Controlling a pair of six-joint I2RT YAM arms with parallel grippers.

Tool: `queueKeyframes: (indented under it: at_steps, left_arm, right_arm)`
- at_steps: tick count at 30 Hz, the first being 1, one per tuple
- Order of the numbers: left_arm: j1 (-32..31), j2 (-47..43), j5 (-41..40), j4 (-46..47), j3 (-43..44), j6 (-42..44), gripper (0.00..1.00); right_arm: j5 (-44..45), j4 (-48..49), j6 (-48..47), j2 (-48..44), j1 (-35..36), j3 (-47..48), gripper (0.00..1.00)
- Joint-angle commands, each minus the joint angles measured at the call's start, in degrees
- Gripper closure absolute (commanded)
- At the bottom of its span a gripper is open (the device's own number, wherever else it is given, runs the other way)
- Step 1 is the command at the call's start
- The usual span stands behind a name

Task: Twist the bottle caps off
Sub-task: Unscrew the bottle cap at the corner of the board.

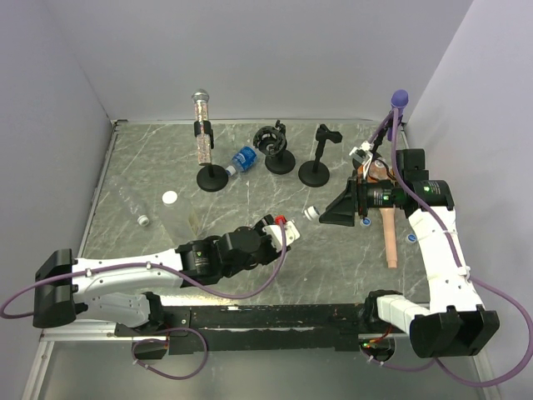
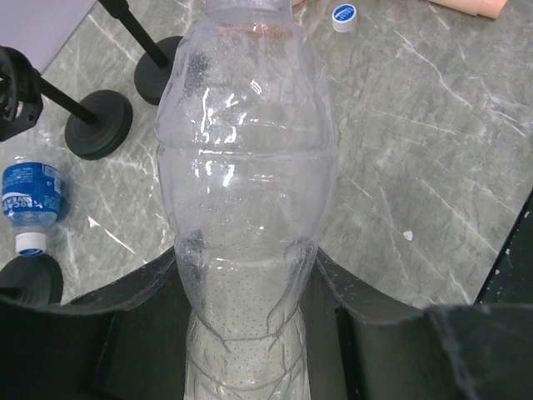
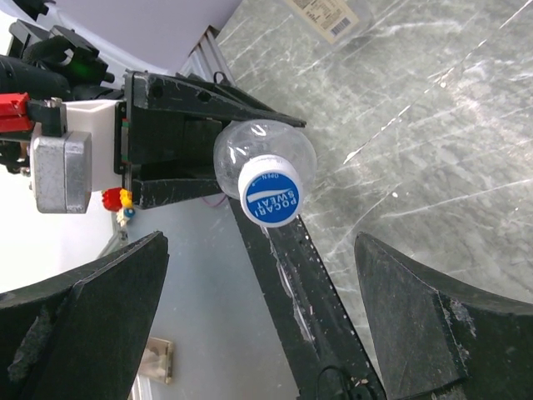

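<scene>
My left gripper is shut on the body of a clear, label-free bottle, holding it level above the table with the neck pointing right. The bottle's blue-and-white cap is on the neck and faces the right wrist camera. My right gripper stands wide open just short of that cap; its fingers flank the cap without touching it. A blue-labelled bottle lies capped near the black stands. Another clear bottle lies at the left.
Three black round-based stands line the back; one holds a glitter microphone. A purple microphone and a peach handle lie by the right arm. A loose cap sits at right, another ahead of the held bottle.
</scene>
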Motion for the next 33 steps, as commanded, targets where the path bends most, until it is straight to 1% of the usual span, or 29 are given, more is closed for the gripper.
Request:
queueKeyframes:
  at_steps: [1, 14, 22, 28, 32, 33]
  left_arm:
    - [-0.8, 0.0, -2.1, 3.5, 2.2, 1.2, 0.79]
    - [-1.0, 0.5, -2.2, 4.1, 2.2, 1.8, 0.79]
    - [-1.1, 1.2, -1.6, 4.7, 2.7, 2.1, 0.79]
    - [-1.1, 2.8, -0.6, 4.3, 3.7, 2.3, 0.79]
    - [-1.1, 3.3, -0.1, 4.7, 4.0, 2.3, 0.79]
    - [-1.1, 3.4, 0.0, 4.6, 4.2, 2.4, 0.79]
  right_arm:
    - [-0.8, -2.9, -1.9, 0.9, -0.4, 1.7, 0.01]
    - [-1.5, -4.4, -2.3, 2.2, -0.4, 2.0, 0.02]
    - [-1.7, -4.1, -1.6, 4.1, -0.4, 2.3, 0.06]
    - [-2.3, -3.4, -0.7, 5.8, 0.5, 3.8, 0.18]
    - [-2.3, -3.1, -0.2, 6.6, 1.4, 3.9, 0.29]
    - [-2.4, -3.0, -0.1, 6.6, 1.4, 3.9, 0.33]
